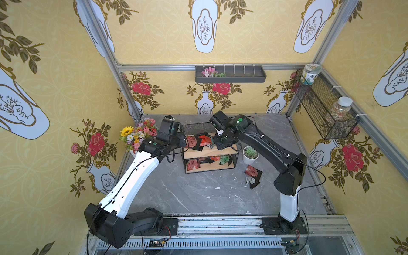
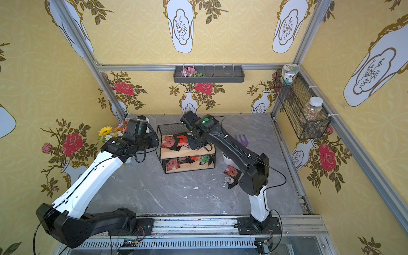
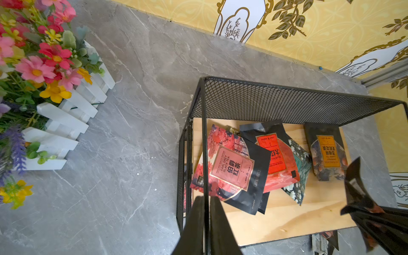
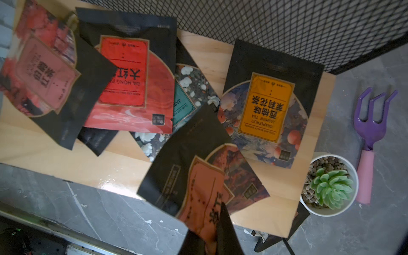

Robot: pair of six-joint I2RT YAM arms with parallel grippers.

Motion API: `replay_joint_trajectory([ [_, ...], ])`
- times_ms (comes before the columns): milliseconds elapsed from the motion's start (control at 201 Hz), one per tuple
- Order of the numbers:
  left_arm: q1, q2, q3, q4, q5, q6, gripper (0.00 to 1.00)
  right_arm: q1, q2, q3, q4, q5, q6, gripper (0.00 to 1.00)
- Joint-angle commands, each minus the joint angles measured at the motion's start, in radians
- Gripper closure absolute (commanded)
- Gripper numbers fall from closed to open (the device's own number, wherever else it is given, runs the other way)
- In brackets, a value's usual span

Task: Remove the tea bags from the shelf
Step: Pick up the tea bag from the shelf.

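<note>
Pinching red bag (image 4: 198, 181) above shelf (image 1: 209, 152) in right fingers (image 4: 225, 234); clamping shelf frame with left fingers (image 3: 220, 231). Noting few bags (image 1: 251, 172) on desk (image 1: 198, 198), most waiting on both boards.

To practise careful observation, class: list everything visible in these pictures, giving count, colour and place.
shelf: one, black mesh, two wooden boards; mid-table
top-board tea bags: at least five, red, teal, orange, black; overlapping
lower-board tea bags: several, red, green
loose tea bags: small pile, red, silver-white, black; on table near succulent
succulent: one, green, white pot; beside shelf
garden fork: one, purple, pink handle; beside pot
flower planter: one, mixed colours, white fence; back corner
wall tray: one, dark grey; back wall
mesh basket: one, black; side wall
jars: two; in basket
table: grey marble
left gripper: black, shut on shelf frame
right gripper: black, shut on red tea bag
</note>
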Motion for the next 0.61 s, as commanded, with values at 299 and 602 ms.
replay_joint_trajectory([
  [299, 0.001, 0.001, 0.005, -0.004, -0.002, 0.000, 0.87, 0.072, -0.314, -0.308, 0.115, 0.035, 0.128, 0.95],
  [602, 0.000, -0.001, 0.002, -0.006, -0.004, 0.002, 0.87, 0.053, -0.637, -0.787, 0.139, 0.064, 0.406, 0.98],
])
